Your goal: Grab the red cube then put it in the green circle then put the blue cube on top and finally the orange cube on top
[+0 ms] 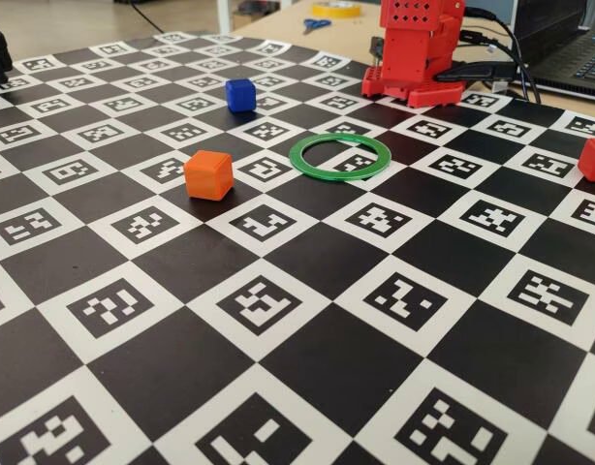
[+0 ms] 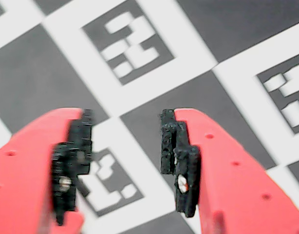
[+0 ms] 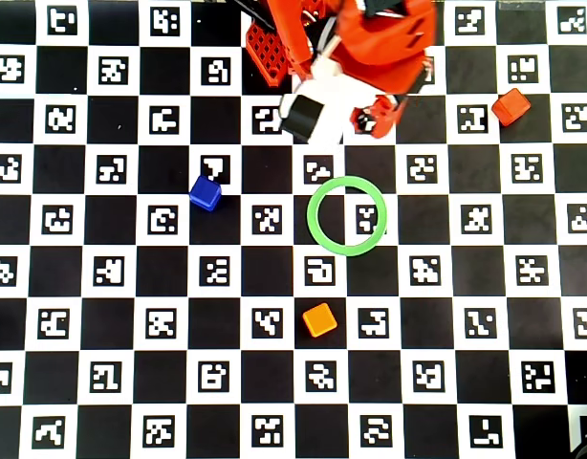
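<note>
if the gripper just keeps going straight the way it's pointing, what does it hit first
Probably just the bare checkered mat. The open gripper faces down at the mat, with no cube or ring between or ahead of its fingers in the wrist view.

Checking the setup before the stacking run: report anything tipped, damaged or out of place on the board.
Nothing stands out. The green circle lies flat and empty, and the blue cube, orange cube and red cube each sit apart on the checkered board, none tipped. In the wrist view, the end effector is open over bare board.
</note>
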Motion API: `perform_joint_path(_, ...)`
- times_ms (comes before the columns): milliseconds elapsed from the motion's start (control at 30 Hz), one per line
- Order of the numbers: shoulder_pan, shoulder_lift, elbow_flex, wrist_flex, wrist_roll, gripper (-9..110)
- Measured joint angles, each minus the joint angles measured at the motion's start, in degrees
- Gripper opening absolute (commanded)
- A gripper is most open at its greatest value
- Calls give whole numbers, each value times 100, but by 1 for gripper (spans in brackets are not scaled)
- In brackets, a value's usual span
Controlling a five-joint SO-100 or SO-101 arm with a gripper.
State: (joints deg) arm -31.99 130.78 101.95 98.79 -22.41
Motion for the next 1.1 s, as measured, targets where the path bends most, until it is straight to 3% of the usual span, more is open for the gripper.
perform_joint_path(300, -1248, -721, -835, -35, 2162, 28)
perform_joint_path(433, -1881, -853, -870, -79, 2285, 27)
perform_joint_path(600, -2355, -879, -870, -404, 1635, 27)
perform_joint_path(767, -2505, -1415, -1099, -360, 2408, 27)
perform_joint_path(1100, -2558, -2628, -1143, -272, 2997, 29)
